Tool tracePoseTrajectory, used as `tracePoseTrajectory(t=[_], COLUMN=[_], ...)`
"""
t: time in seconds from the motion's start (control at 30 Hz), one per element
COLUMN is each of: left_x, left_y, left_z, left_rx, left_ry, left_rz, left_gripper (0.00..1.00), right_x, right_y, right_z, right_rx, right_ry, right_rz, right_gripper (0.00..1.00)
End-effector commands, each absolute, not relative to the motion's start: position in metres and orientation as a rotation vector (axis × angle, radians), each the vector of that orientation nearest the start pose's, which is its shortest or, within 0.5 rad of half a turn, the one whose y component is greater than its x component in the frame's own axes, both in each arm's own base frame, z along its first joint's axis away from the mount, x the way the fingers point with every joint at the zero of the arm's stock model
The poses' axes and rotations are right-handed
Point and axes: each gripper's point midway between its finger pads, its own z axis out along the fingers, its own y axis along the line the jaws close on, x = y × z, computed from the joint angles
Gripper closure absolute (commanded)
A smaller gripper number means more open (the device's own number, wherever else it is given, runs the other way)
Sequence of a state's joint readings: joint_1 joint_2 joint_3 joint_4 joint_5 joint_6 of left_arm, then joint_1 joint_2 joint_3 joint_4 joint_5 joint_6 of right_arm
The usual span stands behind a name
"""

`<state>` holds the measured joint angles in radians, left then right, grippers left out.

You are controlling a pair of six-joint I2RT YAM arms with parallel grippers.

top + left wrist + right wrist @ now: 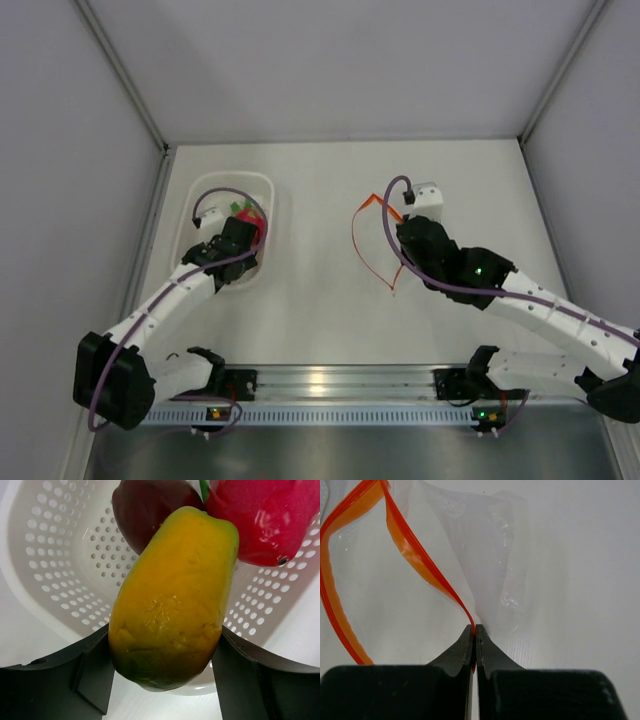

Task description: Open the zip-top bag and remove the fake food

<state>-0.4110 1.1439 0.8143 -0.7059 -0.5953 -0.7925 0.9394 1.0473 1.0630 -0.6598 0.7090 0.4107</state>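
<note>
My left gripper [238, 238] is shut on the yellow-orange oval toy fruit [172, 595] and holds it over the white perforated basket [65, 555]; its fingers [90, 670] press both sides. The dark maroon fruit [150, 510] and the red fruit [265, 515] lie in the basket just beyond it. The red fruit [256, 228] also shows in the top view. My right gripper [475, 630] is shut on the orange-red zip strip [405, 545] of the clear zip-top bag [485, 540]. The bag's mouth gapes open as a loop [372, 245] above the table, and the bag looks empty.
The basket [262, 190] stands at the back left of the white table, close to the left wall. Grey walls enclose the table on three sides. A metal rail with the arm bases [330, 385] runs along the near edge.
</note>
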Motion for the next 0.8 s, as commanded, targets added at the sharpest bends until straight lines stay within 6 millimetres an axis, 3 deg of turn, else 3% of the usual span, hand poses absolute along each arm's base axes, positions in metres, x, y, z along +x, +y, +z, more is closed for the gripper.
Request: tracePoseTrajectory(t=[0.0, 0.03, 0.07, 0.2, 0.37, 0.5, 0.57, 0.67, 0.7, 0.77], left_x=[0.276, 0.276, 0.276, 0.275, 0.273, 0.265, 0.257, 0.251, 0.245, 0.241], left_y=[-0.040, -0.040, -0.042, -0.044, -0.048, -0.060, -0.056, -0.050, -0.047, -0.053], left_z=[0.111, 0.111, 0.109, 0.116, 0.141, 0.166, 0.180, 0.204, 0.206, 0.226], left_rx=[-0.628, -0.631, -0.634, -0.626, -0.588, -0.528, -0.495, -0.462, -0.449, -0.385], left_ry=[2.272, 2.277, 2.282, 2.270, 2.222, 2.207, 2.211, 2.194, 2.213, 2.205], left_rz=[0.186, 0.176, 0.165, 0.133, 0.047, -0.082, -0.073, -0.052, -0.037, -0.093], left_gripper=[0.44, 0.37, 0.22, 0.01, 0.01, 0.01, 0.01, 0.02, 0.01, 0.01], right_x=[0.250, 0.250, 0.250, 0.251, 0.258, 0.273, 0.281, 0.295, 0.302, 0.312], right_y=[0.166, 0.166, 0.166, 0.166, 0.151, 0.124, 0.114, 0.104, 0.106, 0.107], right_z=[0.247, 0.246, 0.246, 0.243, 0.251, 0.264, 0.273, 0.272, 0.263, 0.260], right_rx=[-0.163, -0.165, -0.166, -0.178, -0.161, -0.125, -0.119, -0.125, -0.140, -0.143], right_ry=[2.035, 2.037, 2.039, 2.052, 2.047, 2.017, 1.998, 1.994, 2.004, 2.005], right_rz=[0.057, 0.057, 0.055, 0.038, -0.048, -0.264, -0.364, -0.526, -0.582, -0.640], right_gripper=[1.00, 1.00, 1.00, 1.00, 1.00, 1.00, 1.00, 1.00, 1.00, 1.00])
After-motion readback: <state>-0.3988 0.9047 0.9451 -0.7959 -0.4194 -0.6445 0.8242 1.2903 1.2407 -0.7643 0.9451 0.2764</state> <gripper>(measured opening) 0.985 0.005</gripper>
